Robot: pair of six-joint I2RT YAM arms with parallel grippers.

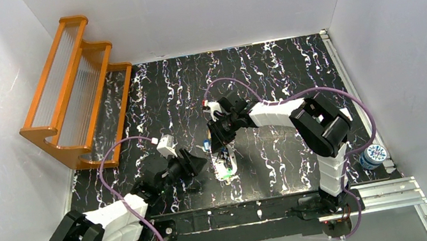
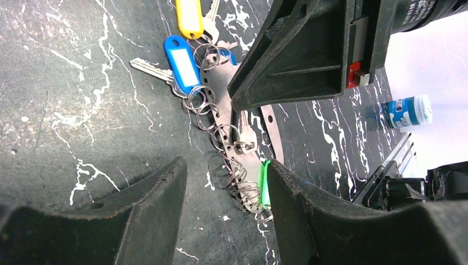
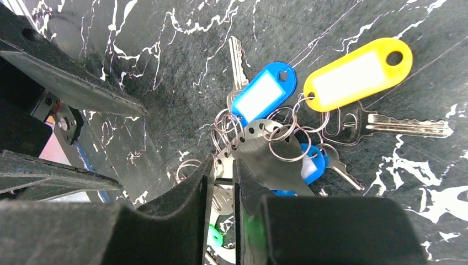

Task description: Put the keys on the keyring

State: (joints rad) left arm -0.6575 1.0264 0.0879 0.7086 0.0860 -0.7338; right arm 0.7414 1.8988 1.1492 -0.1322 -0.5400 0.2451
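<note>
The keyring (image 2: pixel 219 107) is a flat grey metal loop with holes along its rim and several small wire rings, lying mid-table (image 1: pixel 226 165). Keys with a blue tag (image 3: pixel 262 91), a yellow tag (image 3: pixel 359 69) and a second blue tag (image 3: pixel 312 165) hang at its far end; a green tag (image 2: pixel 265 185) lies at its near end. My right gripper (image 3: pixel 223 185) is slightly open over the loop's rim, its jaws a narrow slit apart. My left gripper (image 2: pixel 223 190) stands open just left of the loop, with its fingers clear of the green tag.
An orange stepped rack (image 1: pixel 73 91) stands at the back left. A small blue-and-white pot (image 1: pixel 372 155) sits at the right edge beside a metal rail (image 1: pixel 384 190). White walls close in the black marbled table (image 1: pixel 282 77).
</note>
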